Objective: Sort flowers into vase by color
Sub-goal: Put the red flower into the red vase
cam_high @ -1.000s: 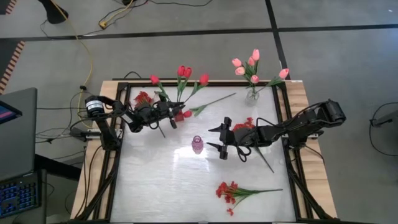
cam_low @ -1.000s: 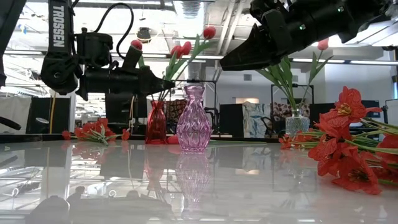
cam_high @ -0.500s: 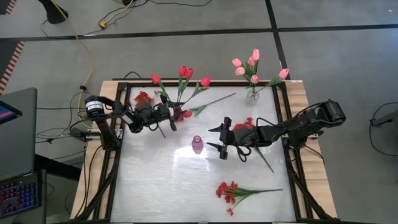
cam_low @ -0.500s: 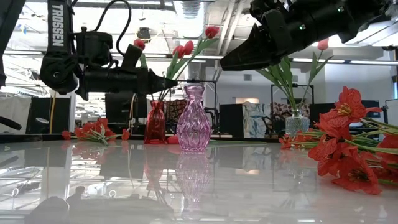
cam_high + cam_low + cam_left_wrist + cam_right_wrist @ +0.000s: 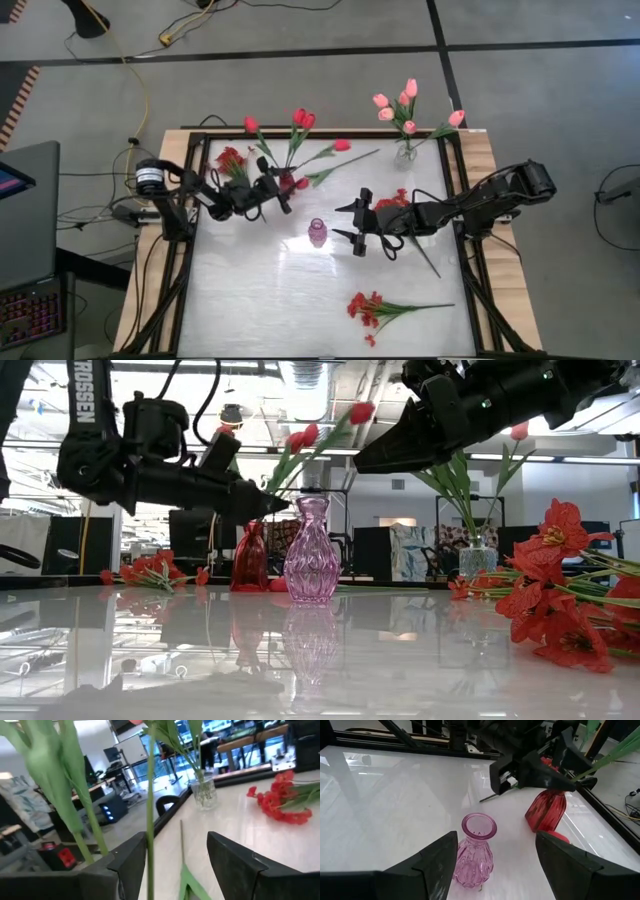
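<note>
Red tulips [image 5: 299, 119] stand in a red vase [image 5: 287, 181] at about eleven o'clock from the table's [image 5: 260, 290] middle in the high view, their stems fanning outward. The left tool [image 5: 282, 192] sits right beside that vase, its fingers spread and released around the stems rather than clamped on them. A pink vase [image 5: 317, 233] stands near the centre, empty. The right tool [image 5: 357, 223] hovers just at three o'clock of it, fingers wide apart, grasping nothing. Pink tulips [image 5: 404, 105] fill a clear vase [image 5: 405, 152] at one o'clock. One red blossom bunch [image 5: 366, 307] lies at five o'clock, another [image 5: 229, 158] at ten o'clock behind the left arm, and a third [image 5: 394, 199] lies under the right arm.

In the low view, the left tool [image 5: 272, 506] points at the tulip stems above the red vase [image 5: 249, 558], and the pink vase [image 5: 312, 552] stands just beside it. A red bunch [image 5: 552, 595] lies close at three o'clock.

The left wrist view shows green stems [image 5: 149, 805] rising between the open fingers [image 5: 131, 861], untouched as far as can be seen, with the clear vase [image 5: 204, 794] beyond.

The right wrist view looks down on the pink vase [image 5: 476, 850] between spread fingers [image 5: 437, 860], with the red vase [image 5: 547, 811] and the left tool [image 5: 577, 779] behind.
</note>
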